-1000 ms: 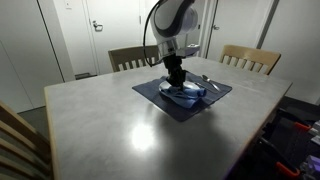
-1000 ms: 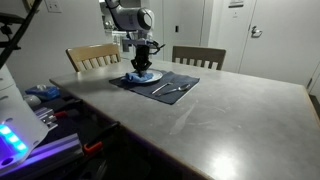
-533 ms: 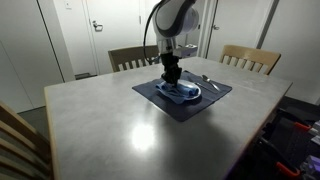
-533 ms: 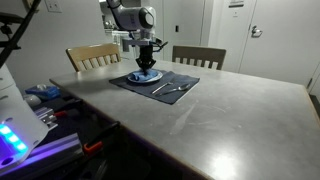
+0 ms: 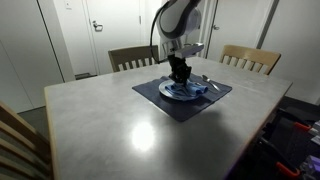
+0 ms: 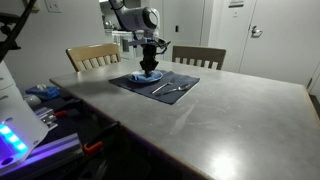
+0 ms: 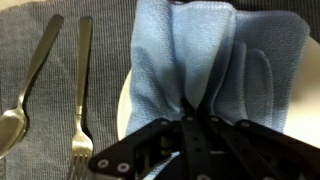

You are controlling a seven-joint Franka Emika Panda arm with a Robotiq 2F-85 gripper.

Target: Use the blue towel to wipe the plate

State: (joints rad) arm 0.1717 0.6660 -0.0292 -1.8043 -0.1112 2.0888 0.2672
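The Panda arm (image 5: 175, 20) wears glossy white, rounded shells with darker joint bands, and a dark cable runs down its 9 o'clock side. The Robotiq gripper (image 5: 179, 82) is black. In the wrist view, the fingers (image 7: 200, 135) are matte black angular linkages, with pale screw heads toward 7 o'clock.

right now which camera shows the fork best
The wrist view: the fork lies close up on the grey placemat, beside the spoon, tines clear. Both exterior views show the cutlery on the placemat too, but smaller and in less detail.
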